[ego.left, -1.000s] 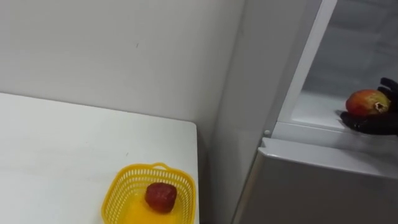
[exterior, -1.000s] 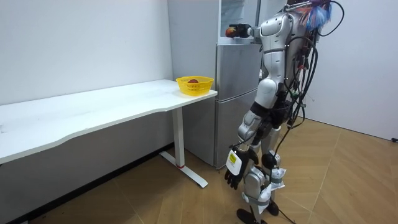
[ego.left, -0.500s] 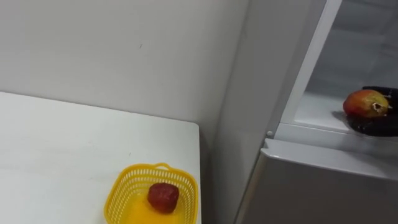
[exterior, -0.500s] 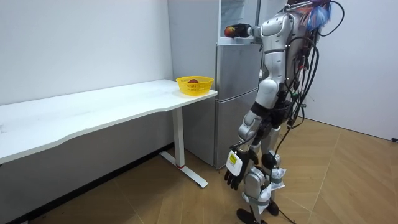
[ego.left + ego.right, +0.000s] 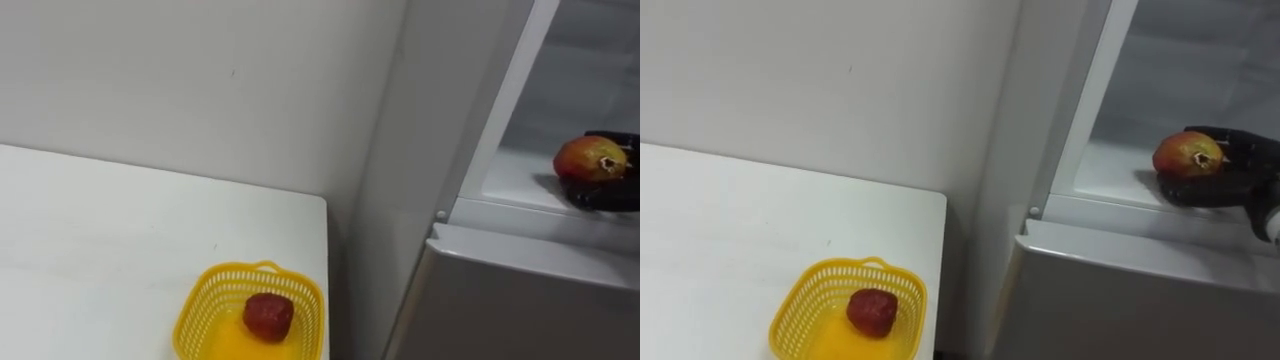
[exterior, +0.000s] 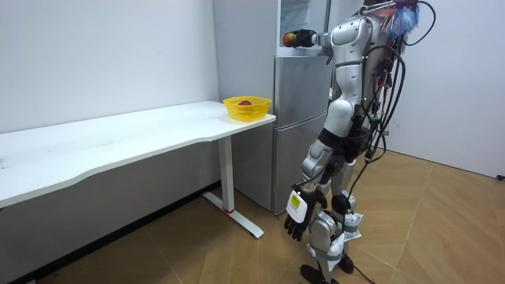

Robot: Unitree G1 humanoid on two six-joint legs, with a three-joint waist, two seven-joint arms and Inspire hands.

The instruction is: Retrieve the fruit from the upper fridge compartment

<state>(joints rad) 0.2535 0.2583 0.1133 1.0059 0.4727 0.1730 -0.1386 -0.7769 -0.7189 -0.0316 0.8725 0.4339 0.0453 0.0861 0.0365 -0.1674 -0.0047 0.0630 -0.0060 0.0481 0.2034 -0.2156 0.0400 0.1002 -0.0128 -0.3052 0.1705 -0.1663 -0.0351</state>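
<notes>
A red and yellow fruit (image 5: 1185, 153) lies on the shelf of the open upper fridge compartment (image 5: 1120, 175). My right hand (image 5: 1227, 172) reaches in from the right; its dark fingers curl under and over the fruit. In the room view I stand upright before the grey fridge (image 6: 296, 118) with the right arm raised to the fruit (image 6: 290, 38). My left hand (image 6: 298, 217) hangs by my thigh with relaxed fingers.
A yellow basket (image 5: 197, 308) holding a dark red fruit (image 5: 268, 315) sits at the white table's (image 5: 100, 240) right end, next to the fridge. The shut lower fridge door (image 5: 520, 300) is just below the shelf. A white wall stands behind the table.
My right hand's fingers have curled in around the fruit on the shelf. The eye view has shifted slightly; the basket and table have not moved.
</notes>
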